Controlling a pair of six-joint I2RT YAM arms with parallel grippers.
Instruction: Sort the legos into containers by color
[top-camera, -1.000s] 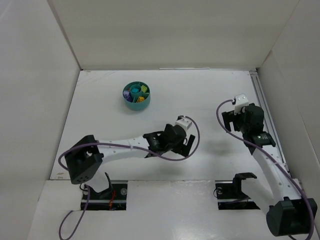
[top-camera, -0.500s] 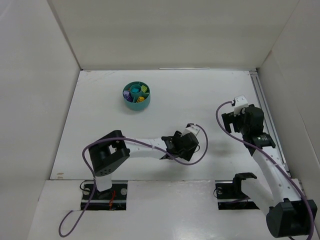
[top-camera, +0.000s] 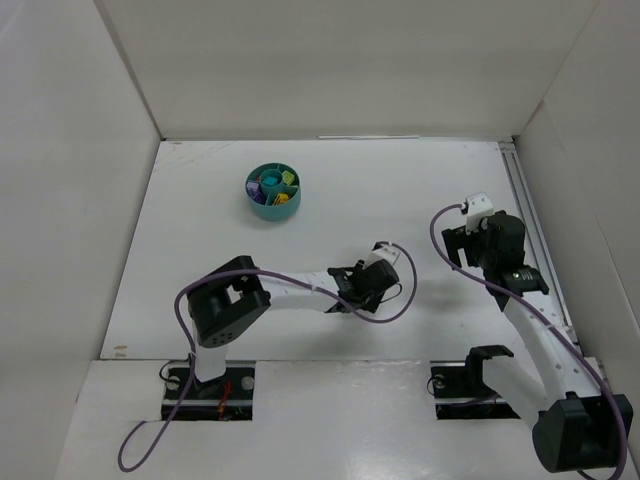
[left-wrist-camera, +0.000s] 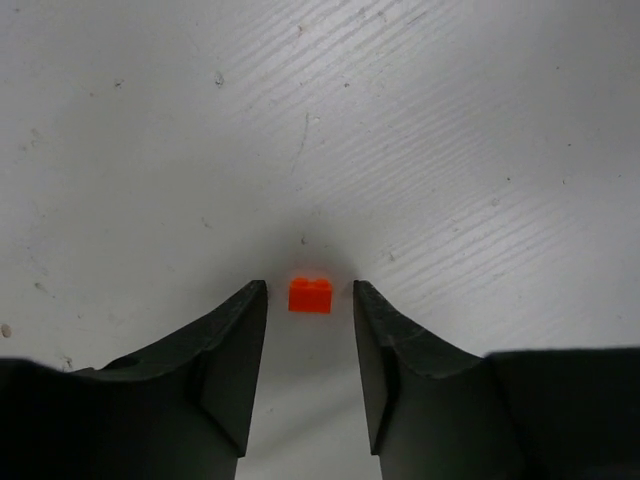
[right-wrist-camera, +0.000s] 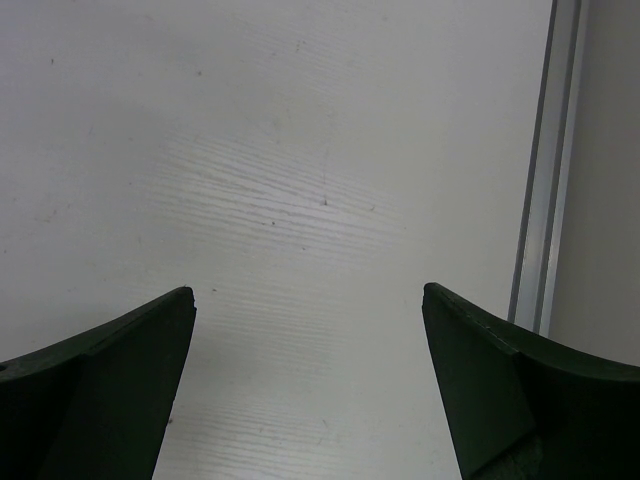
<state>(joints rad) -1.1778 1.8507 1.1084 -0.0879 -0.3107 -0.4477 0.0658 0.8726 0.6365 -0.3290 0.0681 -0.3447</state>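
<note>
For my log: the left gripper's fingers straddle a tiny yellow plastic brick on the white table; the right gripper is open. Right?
Wrong colour: the tiny plastic brick between the fingers of the left gripper on the white table is orange, not yellow, as the left wrist view shows. The right gripper is open.

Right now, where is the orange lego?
The orange lego lies on the table in the left wrist view, between the fingertips of the left tool, with a slim gap either side; the top view hides it under that tool.
</note>
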